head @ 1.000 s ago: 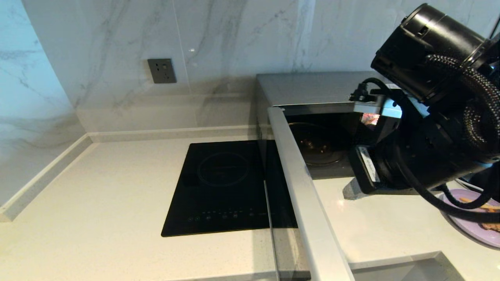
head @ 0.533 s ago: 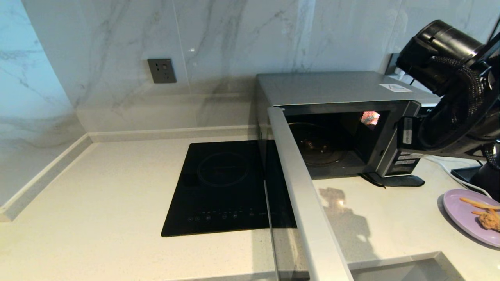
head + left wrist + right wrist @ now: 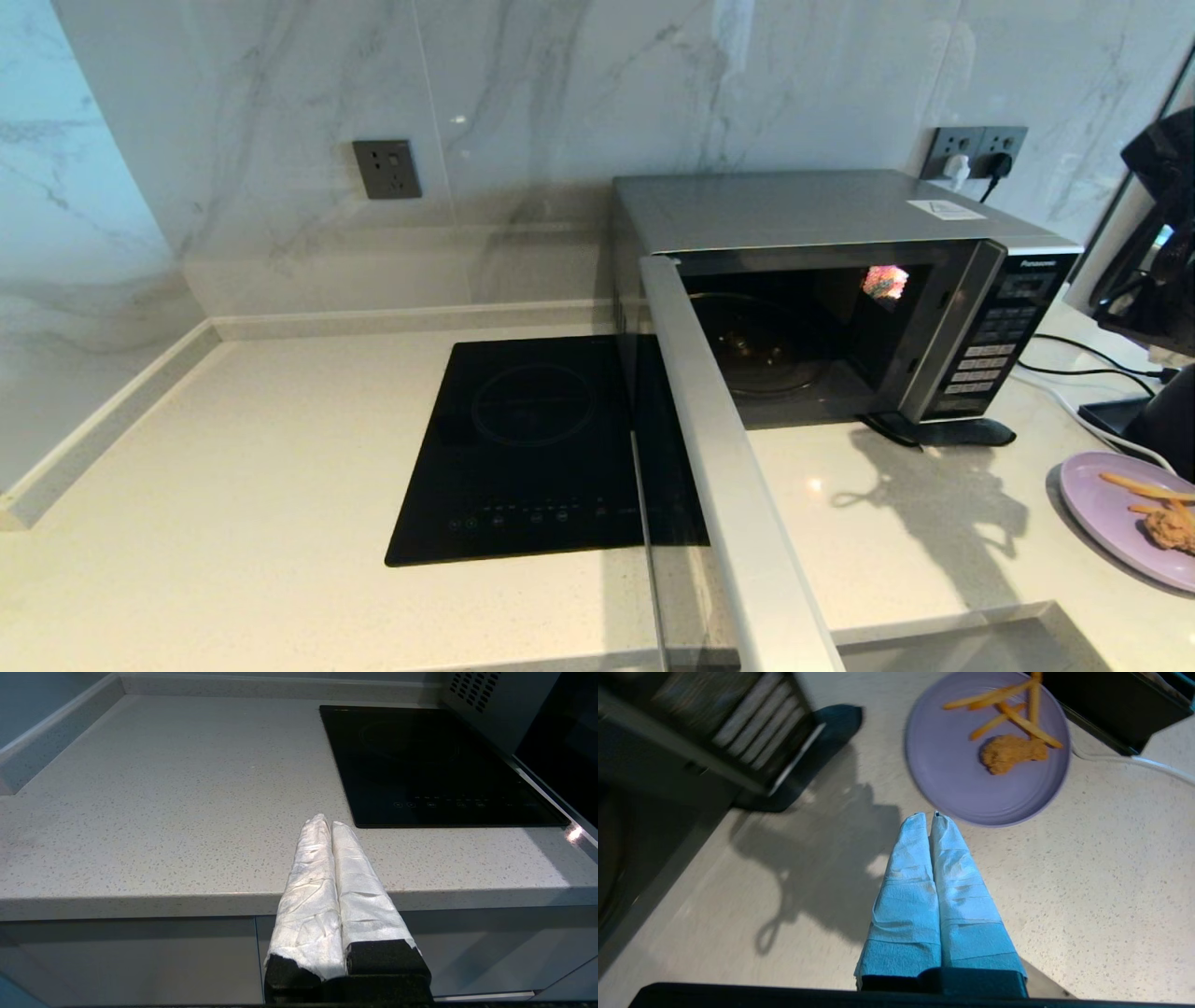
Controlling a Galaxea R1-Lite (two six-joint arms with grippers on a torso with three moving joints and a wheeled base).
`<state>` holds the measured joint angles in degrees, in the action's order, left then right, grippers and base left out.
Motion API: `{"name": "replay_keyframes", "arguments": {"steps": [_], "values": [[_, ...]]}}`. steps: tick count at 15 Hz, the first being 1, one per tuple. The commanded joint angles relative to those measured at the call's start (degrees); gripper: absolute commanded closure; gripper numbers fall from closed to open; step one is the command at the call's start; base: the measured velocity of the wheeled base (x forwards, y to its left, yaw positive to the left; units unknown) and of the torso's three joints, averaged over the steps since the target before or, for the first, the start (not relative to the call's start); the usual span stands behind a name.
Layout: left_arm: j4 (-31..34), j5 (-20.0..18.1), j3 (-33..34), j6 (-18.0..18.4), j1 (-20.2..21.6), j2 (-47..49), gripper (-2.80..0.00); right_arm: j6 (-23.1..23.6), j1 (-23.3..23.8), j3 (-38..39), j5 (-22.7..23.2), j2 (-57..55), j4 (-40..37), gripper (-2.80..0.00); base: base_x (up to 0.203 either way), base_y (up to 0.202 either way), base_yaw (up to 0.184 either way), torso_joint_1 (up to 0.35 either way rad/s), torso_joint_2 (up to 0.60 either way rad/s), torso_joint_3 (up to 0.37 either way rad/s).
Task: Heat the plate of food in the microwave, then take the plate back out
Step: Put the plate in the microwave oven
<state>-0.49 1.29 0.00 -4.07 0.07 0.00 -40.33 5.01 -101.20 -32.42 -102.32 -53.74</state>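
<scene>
The silver-grey microwave (image 3: 803, 210) stands at the back right of the counter, its door (image 3: 719, 467) swung wide open toward me. Inside the dark cavity only the glass turntable (image 3: 761, 345) shows. The lilac plate of food (image 3: 1102, 509) sits on the counter to the right of the microwave, with fries and a brown fried piece on it. My right gripper (image 3: 927, 815) hovers shut and empty above the counter, its tips just short of the plate's (image 3: 952, 774) near rim. My left gripper (image 3: 327, 822) is shut and empty over the counter's front edge, left of the cooktop.
A black glass cooktop (image 3: 532, 448) lies flush in the counter left of the open door. Cables (image 3: 1074, 355) run from the wall sockets (image 3: 976, 152) behind the microwave. A dark object (image 3: 1120, 411) stands behind the plate. My right arm (image 3: 1153, 252) fills the right edge.
My right arm has drawn back from in front of the microwave to the right edge, uncovering the button panel and the plate. The door stays open.
</scene>
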Motion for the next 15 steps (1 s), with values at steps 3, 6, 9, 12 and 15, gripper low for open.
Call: {"name": "replay_keyframes", "arguments": {"steps": [3,6,9,12,15], "values": [[-0.04,0.03,0.0,-0.06,0.01,0.09,0.0,4.7,17.7,13.55,14.63,2.81,12.99,0.0,0.0,0.0,0.0,0.0,0.0,0.0],[-0.04,0.03,0.0,-0.06,0.01,0.09,0.0,6.2,25.98,17.87,24.83,3.65,16.56,0.0,0.0,0.0,0.0,0.0,0.0,0.0],[-0.04,0.03,0.0,-0.06,0.01,0.09,0.0,6.56,29.6,18.36,28.05,3.44,16.92,-2.8,0.0,0.0,0.0,0.0,0.0,0.0],[-0.04,0.03,0.0,-0.06,0.01,0.09,0.0,6.67,32.02,19.42,28.72,1.38,16.95,-2.8,0.0,0.0,0.0,0.0,0.0,0.0],[-0.04,0.03,0.0,-0.06,0.01,0.09,0.0,6.42,33.94,19.44,28.28,-2.94,16.95,-2.8,0.0,0.0,0.0,0.0,0.0,0.0]]}}
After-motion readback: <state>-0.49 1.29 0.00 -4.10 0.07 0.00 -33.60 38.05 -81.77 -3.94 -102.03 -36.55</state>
